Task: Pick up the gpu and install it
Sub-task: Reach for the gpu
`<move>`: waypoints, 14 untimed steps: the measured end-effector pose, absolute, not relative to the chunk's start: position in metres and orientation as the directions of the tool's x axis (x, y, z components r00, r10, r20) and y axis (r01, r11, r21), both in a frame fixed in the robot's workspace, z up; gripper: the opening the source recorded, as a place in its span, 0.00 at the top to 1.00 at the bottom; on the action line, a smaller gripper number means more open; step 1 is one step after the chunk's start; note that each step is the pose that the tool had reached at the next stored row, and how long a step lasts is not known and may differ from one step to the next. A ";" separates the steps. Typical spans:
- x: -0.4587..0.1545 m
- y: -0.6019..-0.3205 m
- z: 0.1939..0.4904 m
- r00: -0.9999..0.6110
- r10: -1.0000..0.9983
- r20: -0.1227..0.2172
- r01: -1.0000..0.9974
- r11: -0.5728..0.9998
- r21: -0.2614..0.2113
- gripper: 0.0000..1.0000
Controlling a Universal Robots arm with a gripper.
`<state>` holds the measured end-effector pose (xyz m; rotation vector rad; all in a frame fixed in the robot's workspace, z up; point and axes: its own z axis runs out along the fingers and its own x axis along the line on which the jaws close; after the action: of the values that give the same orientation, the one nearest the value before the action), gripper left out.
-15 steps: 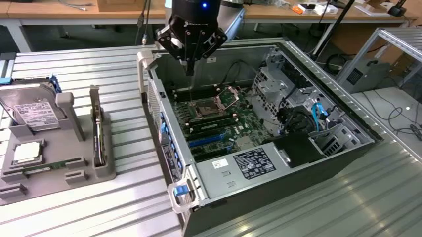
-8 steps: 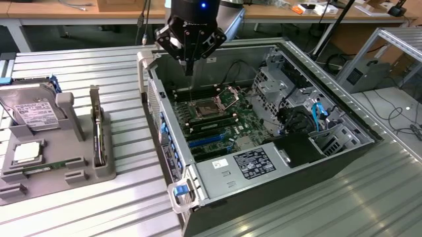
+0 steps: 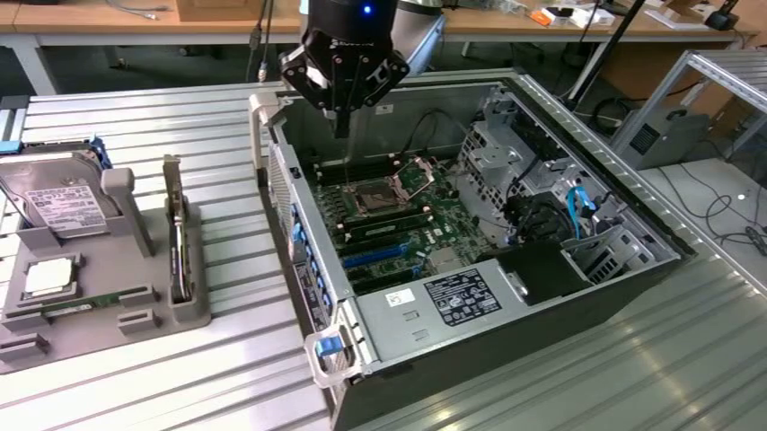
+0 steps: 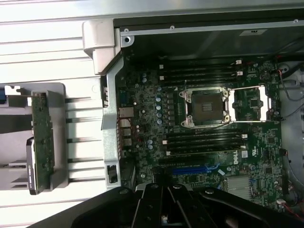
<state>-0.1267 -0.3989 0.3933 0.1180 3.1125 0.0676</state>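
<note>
The gpu (image 3: 176, 235) is a thin card standing on edge in a slot of the grey holder (image 3: 144, 269), at the exterior view's left. In the wrist view the gpu (image 4: 42, 137) shows as a green board in the same grey holder (image 4: 57, 95). My black gripper (image 3: 341, 126) hangs above the back corner of the open computer case (image 3: 359, 332), well apart from the card. Its fingers are shut with nothing between them, and the gripper (image 4: 166, 209) looks down on the motherboard (image 4: 142, 109) with its blue slot (image 4: 194, 168).
The holder also carries a silver hard drive (image 3: 54, 193) and a square processor chip (image 3: 48, 277). Inside the case sit the empty processor socket (image 3: 372, 197), drive cages (image 3: 509, 153) and blue cables (image 3: 579, 211). Everything rests on a ribbed metal table (image 3: 240, 359).
</note>
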 end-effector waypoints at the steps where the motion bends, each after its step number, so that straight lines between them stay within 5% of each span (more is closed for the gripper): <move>1: -0.127 -0.399 0.393 -0.997 0.076 -0.024 0.075 0.996 0.044 0.89; 14: -0.132 -0.399 0.393 -0.997 0.076 -0.024 0.075 0.996 0.044 0.89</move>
<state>-0.1324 -0.3989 0.3933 0.1180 3.1125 0.0676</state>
